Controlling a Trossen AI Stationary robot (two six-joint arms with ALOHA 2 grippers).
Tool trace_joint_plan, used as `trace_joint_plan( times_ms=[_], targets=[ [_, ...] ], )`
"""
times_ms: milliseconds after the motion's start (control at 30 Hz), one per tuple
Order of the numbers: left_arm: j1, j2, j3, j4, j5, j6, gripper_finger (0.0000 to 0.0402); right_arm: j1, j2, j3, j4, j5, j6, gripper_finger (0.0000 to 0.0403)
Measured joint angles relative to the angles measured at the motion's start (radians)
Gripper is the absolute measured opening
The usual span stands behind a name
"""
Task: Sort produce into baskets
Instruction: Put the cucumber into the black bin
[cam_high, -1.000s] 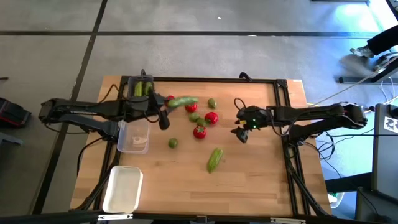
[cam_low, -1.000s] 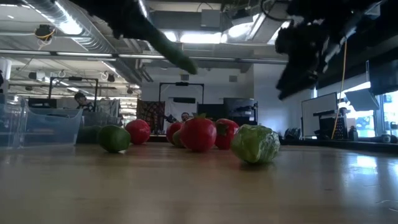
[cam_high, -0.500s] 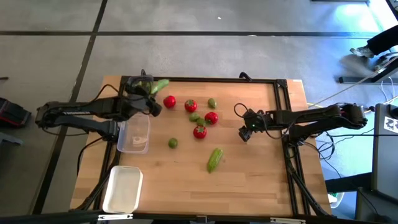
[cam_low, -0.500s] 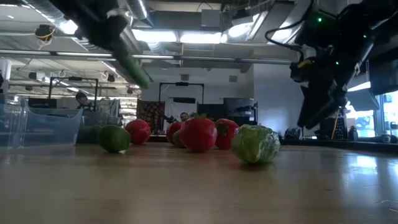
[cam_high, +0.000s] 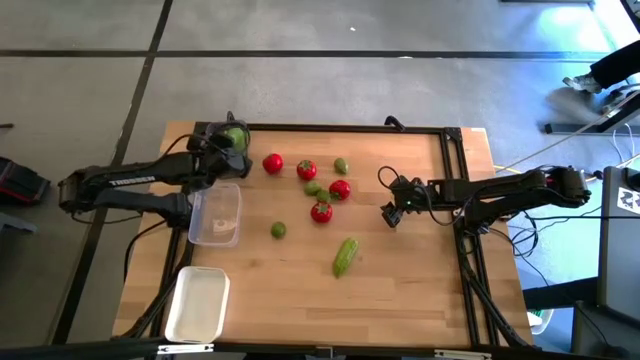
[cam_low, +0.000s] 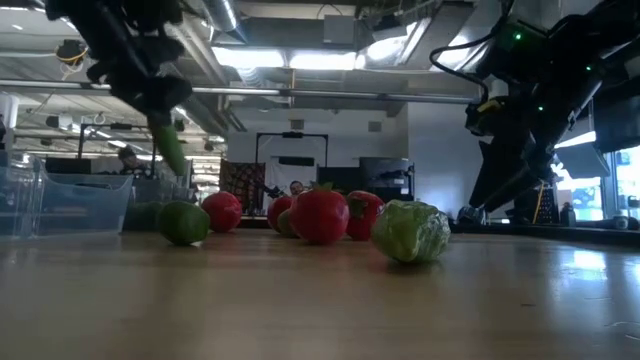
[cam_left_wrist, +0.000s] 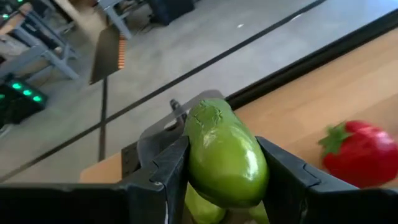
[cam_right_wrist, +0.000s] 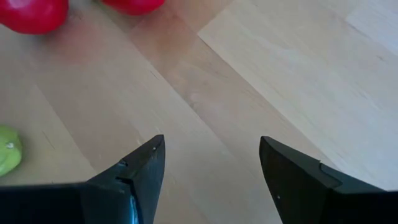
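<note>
Green and glossy, a cucumber sits clamped in the left gripper, held over the dark grey basket at the table's far left corner. Over bare wood beside the tomatoes, the right gripper hangs with fingers spread and nothing between them.

A grey concrete floor crossed by dark seam lines is being shown around the light wooden table; long ceiling lights are glowing upper centre.
</note>
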Motion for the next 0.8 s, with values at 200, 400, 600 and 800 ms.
trace_joint_plan(
  times_ms=[200, 400, 600, 800],
  targets=[
    [0.067, 0.037, -0.068, 0.069, -0.002, 0.027, 0.0157, 0.000, 0.000, 0.000, 0.000, 0.001, 0.000, 0.0241],
    [0.127, 0.046, -0.128, 0.126, -0.004, 0.026, 0.0157, 0.000, 0.000, 0.000, -0.001, 0.011, -0.001, 0.0241],
    [0.173, 0.046, -0.135, 0.132, -0.004, 0.005, 0.0157, 0.000, 0.000, 0.000, 0.000, 0.011, -0.001, 0.0241],
    [0.215, 0.046, -0.135, 0.147, 0.061, 0.032, 0.0190, 0.000, 0.000, 0.000, 0.000, 0.011, -0.001, 0.0241]
  ],
)
